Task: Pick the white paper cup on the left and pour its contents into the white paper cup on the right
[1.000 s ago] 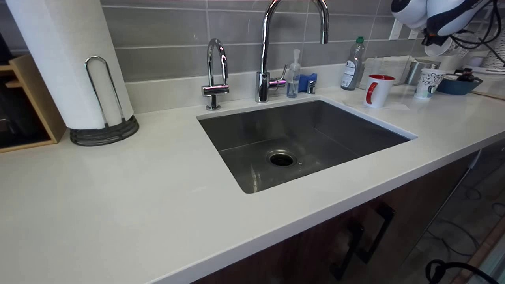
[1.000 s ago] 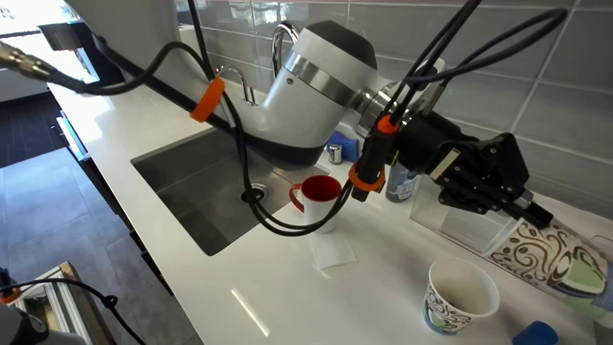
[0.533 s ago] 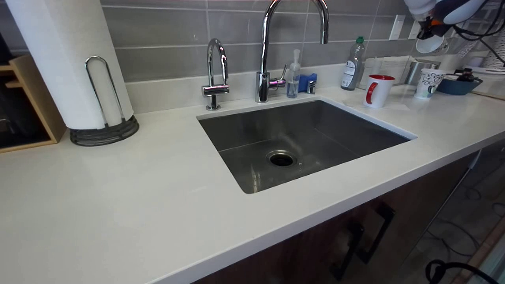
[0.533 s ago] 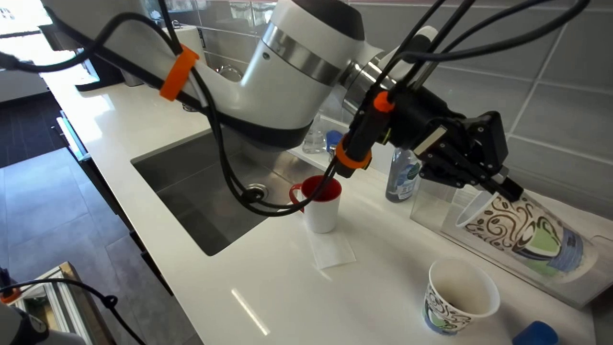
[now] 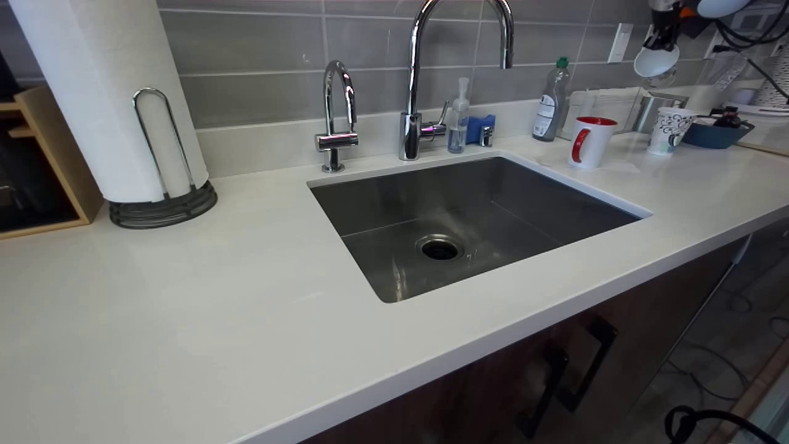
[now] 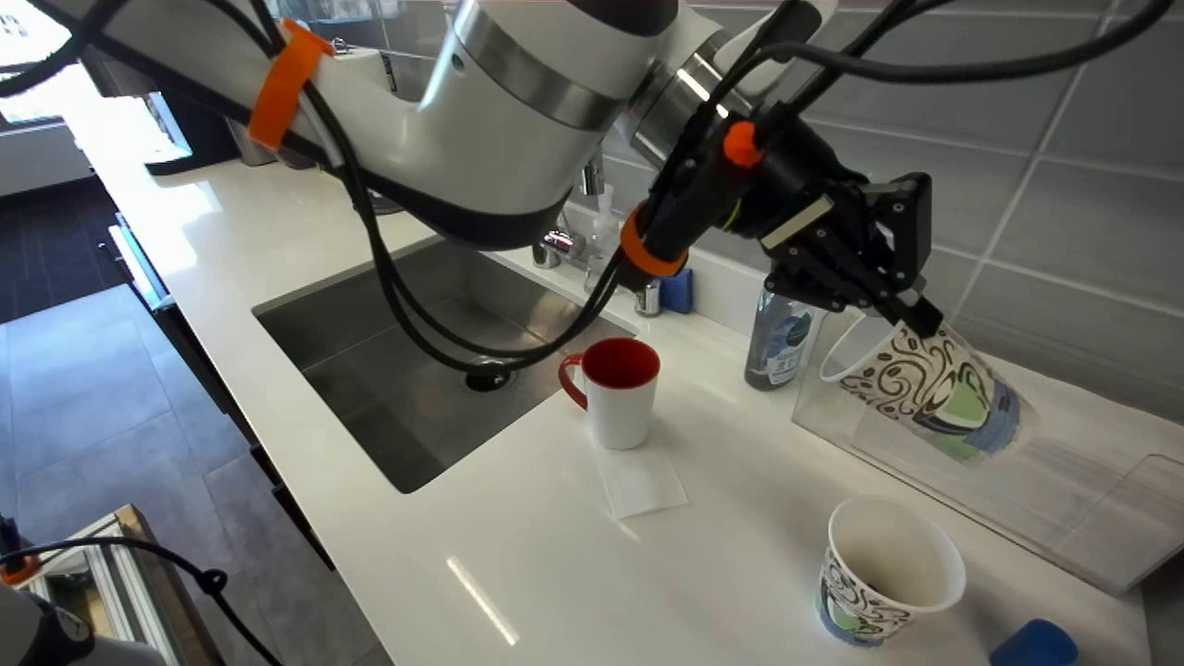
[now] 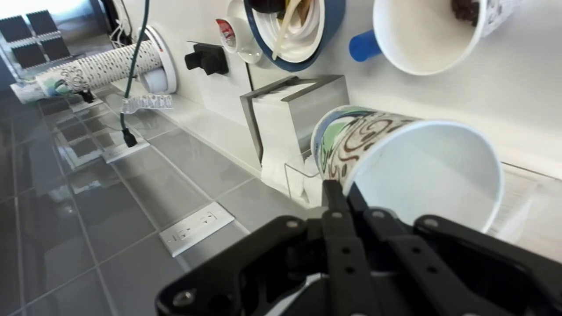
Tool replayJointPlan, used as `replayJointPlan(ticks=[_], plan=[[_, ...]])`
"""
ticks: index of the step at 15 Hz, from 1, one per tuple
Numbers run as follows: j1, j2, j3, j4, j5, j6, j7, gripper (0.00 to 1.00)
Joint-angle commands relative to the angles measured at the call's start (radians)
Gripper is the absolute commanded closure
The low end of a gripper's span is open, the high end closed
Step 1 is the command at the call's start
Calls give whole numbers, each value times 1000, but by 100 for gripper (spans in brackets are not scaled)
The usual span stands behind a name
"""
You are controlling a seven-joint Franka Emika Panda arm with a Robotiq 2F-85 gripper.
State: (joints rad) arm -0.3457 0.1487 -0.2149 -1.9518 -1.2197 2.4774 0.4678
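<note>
My gripper is shut on the rim of a white paper cup with a brown swirl and green print. The held cup is tilted on its side in the air, its mouth toward the sink side, above a clear plastic tray. In the wrist view my fingertips pinch the wall of this cup; the part of its inside that shows is white and bare. It also shows in an exterior view. A second such paper cup stands upright on the counter; the wrist view shows dark bits inside this cup.
A red-and-white mug stands between the sink and the standing cup. A soap bottle and the clear tray are by the tiled wall. A blue cap-like object, blue bowl and napkin holder are nearby.
My gripper has carried the tilted cup along the wall toward the sink and soap bottle, away from the tray's far end. It stays gripped. The standing cup and mug have not moved.
</note>
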Motion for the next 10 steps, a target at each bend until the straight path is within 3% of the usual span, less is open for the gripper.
replayJointPlan(ticks=[1, 6, 10], plan=[[23, -33, -3, -29, 191, 0, -225, 99], [29, 15, 3, 36, 526, -62, -533, 99], [18, 74, -9, 109, 754, -93, -699, 99]])
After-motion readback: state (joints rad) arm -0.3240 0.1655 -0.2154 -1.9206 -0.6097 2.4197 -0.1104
